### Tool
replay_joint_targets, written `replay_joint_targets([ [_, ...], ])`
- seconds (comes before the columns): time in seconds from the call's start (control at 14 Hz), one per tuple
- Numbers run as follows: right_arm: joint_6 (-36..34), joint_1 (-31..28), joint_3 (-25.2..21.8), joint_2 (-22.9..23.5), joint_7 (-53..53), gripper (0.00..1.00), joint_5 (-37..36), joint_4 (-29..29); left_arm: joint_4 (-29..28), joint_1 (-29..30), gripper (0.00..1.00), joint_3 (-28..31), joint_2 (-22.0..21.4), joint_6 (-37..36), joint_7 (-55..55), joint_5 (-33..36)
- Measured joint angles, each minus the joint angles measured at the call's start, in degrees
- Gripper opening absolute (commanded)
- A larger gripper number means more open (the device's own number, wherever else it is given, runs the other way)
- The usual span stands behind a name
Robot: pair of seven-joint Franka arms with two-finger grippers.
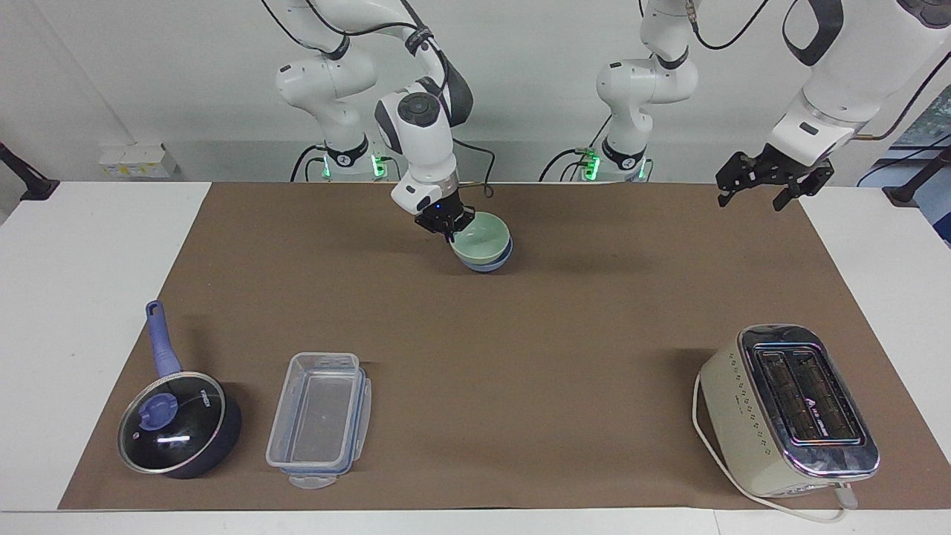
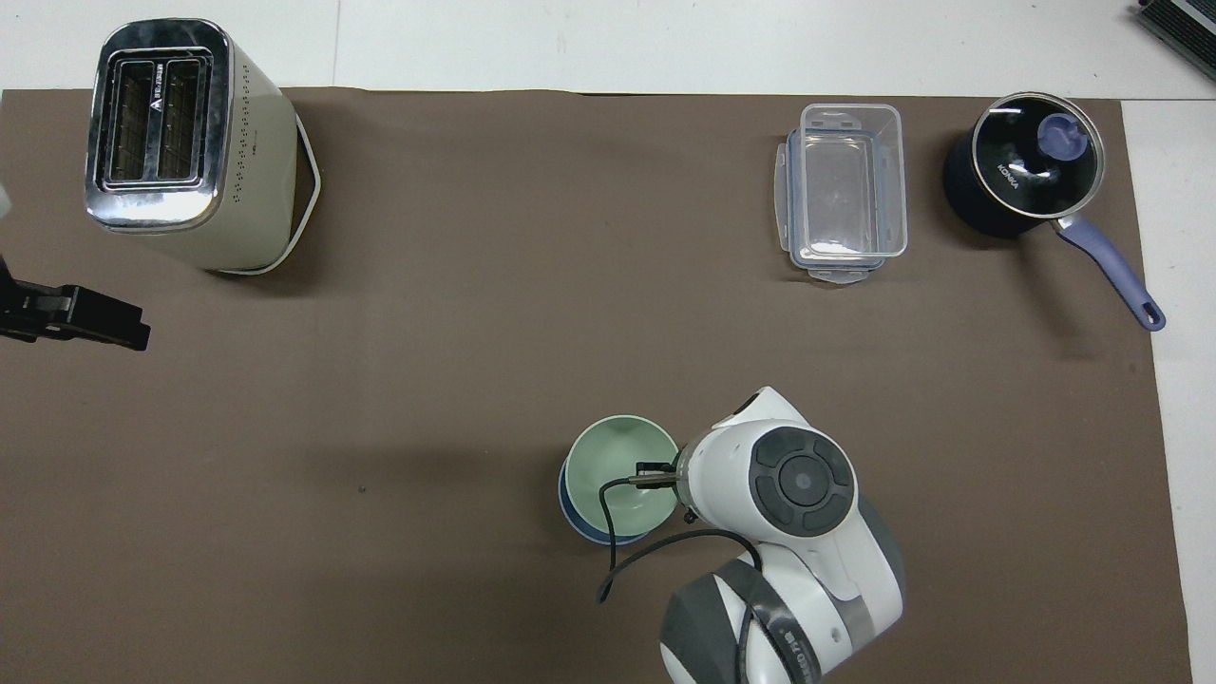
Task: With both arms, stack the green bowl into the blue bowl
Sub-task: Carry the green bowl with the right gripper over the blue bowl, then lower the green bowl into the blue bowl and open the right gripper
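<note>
While the green bowl (image 1: 483, 239) is being lowered into the blue bowl (image 1: 496, 262) at the upper middle of the facing view, the right claw (image 1: 446, 224) is clenched on the green bowl's rim, on the side toward the right arm's end of the tabletop (image 1: 67, 297). Only a thin crescent of the blue bowl shows under the green one there. In the overhead view the pair lies at the lower middle of the frame, the green bowl (image 2: 619, 473) covering most of the blue bowl (image 2: 568, 503), with the right arm's white wrist just beside them.

At the upper right of the facing view the left claw (image 1: 756, 186) hangs in the air over the edge of the brown mat (image 1: 520, 357), its fingers spread and holding nothing; that arm waits. In the overhead view it shows at the left edge (image 2: 81, 318).

Along the lower part of the facing view stand a dark-blue lidded saucepan (image 1: 178, 423) at lower left, a clear plastic container (image 1: 319, 420) beside it, and a cream toaster (image 1: 791, 409) at lower right.
</note>
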Motion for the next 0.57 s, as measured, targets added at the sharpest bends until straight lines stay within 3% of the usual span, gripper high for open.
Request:
replay_joint_targets([
  [0.57, 0.0, 1.2, 0.0, 0.3, 1.2, 0.00, 2.3, 0.0, 0.0, 0.0, 1.00, 0.0, 0.0, 0.0, 0.0, 0.0],
])
